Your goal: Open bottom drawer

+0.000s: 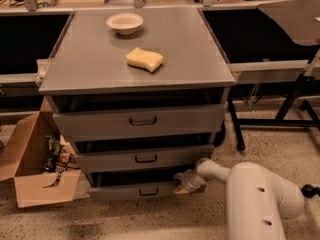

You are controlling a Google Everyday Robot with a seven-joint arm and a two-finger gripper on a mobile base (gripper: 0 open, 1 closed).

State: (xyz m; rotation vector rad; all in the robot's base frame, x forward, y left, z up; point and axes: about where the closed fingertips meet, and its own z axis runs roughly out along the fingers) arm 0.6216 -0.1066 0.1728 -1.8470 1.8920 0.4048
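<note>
The bottom drawer (120, 190) is the lowest, narrowest grey front of the cabinet, with a small dark loop handle (148, 191) at its centre. It stands slightly out, with a dark gap above its front. My gripper (182, 182) is at the right end of this drawer front, against its top edge and to the right of the handle. My white arm (260, 199) reaches in from the lower right.
The mid-sized drawer (145, 158) and the tallest drawer (142, 120) sit above. A yellow sponge (144, 59) and a white bowl (124, 22) are on the cabinet top. An open cardboard box (30, 171) stands at the left. Dark table legs (287, 109) are at the right.
</note>
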